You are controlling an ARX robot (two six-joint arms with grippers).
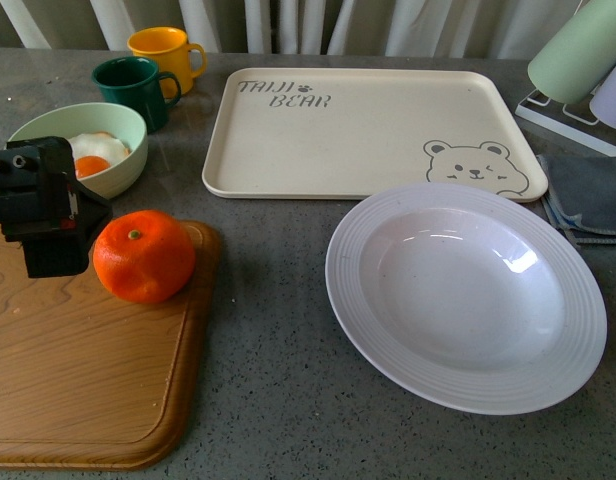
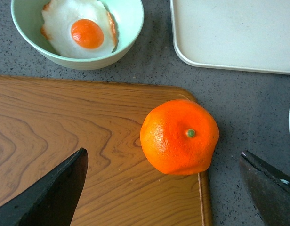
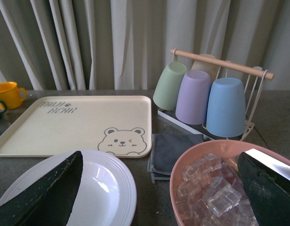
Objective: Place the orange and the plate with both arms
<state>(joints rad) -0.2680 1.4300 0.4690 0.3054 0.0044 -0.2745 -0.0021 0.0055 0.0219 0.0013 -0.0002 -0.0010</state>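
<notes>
The orange [image 1: 144, 256] sits stem-up on the right edge of a wooden cutting board [image 1: 78, 380]. My left gripper [image 1: 43, 215] hovers just left of it, above the board. In the left wrist view the orange [image 2: 179, 136] lies just ahead of the gap of the open left gripper [image 2: 164, 155], touching neither finger. The white ridged plate [image 1: 466, 300] lies empty on the grey table at the right. My right gripper [image 3: 161, 155] is open and holds nothing, with the plate [image 3: 107, 193] under one finger. It is out of the front view.
A cream bear tray [image 1: 358, 130] lies behind the plate. A pale green bowl [image 1: 123, 125] with a fried egg and two mugs [image 1: 133, 90] stand at the back left. A grey cloth [image 1: 588, 200], a cup rack [image 3: 206, 94] and a pink bowl [image 3: 182, 165] of ice cubes are at the right.
</notes>
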